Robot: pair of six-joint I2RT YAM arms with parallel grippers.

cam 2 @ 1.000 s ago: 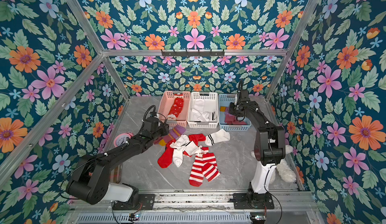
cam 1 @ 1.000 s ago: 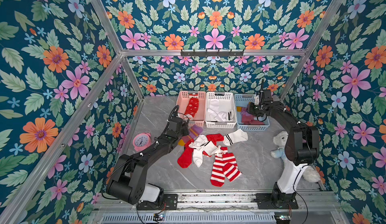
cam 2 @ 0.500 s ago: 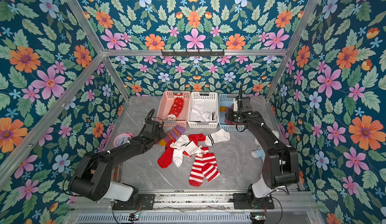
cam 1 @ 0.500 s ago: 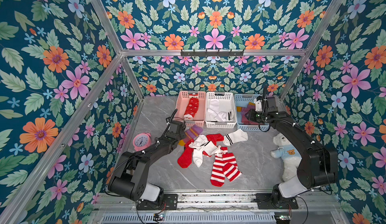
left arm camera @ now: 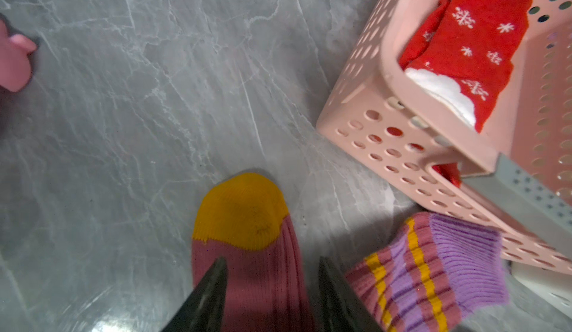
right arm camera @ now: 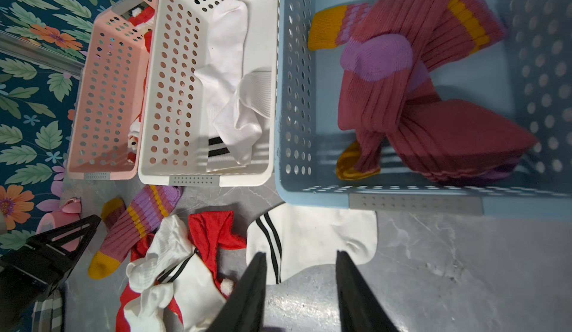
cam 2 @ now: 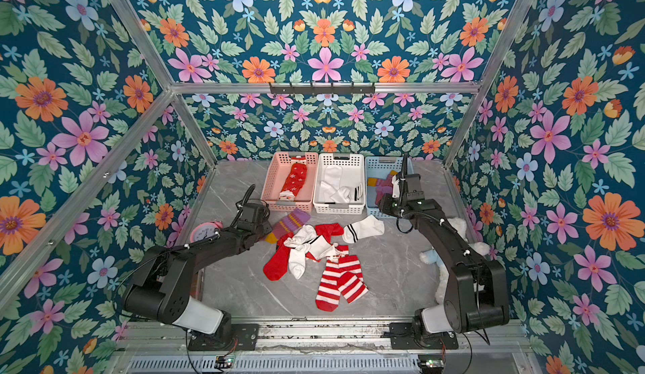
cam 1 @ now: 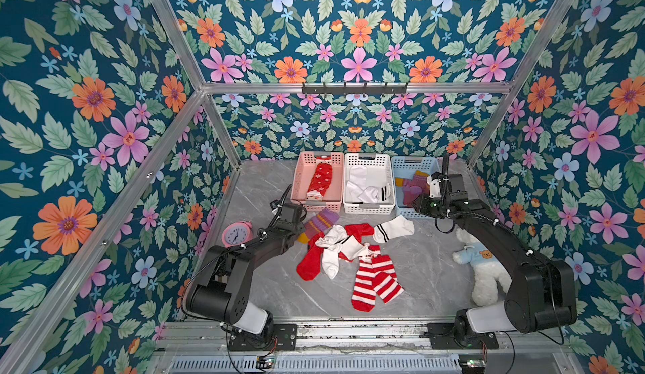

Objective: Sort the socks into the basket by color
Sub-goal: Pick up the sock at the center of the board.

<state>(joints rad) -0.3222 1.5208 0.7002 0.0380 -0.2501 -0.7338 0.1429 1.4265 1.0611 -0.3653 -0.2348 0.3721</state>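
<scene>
While its jaws stand apart, the left pincer [left arm camera: 271,260] straddles a mustard-toed maroon sock [left arm camera: 244,219] flat on the desk [left arm camera: 123,98] near the pink basket [left arm camera: 387,147]; the right pincer [right arm camera: 300,253], also parted and empty, hangs over a black-banded white sock [right arm camera: 312,237] before the blue basket [right arm camera: 309,194].

The maroon sock [left arm camera: 244,250] ran off the frame edge between the left tool's [left arm camera: 272,260] fingers, so whether they touched it was unclear. The pink clock [left arm camera: 14,61] and pink basket [left arm camera: 402,160] were cropped too. In a top view the right arm covered most of the white bear [cam 2: 458,225]. In both top views the left tool sat hidden under its own wrist.
</scene>
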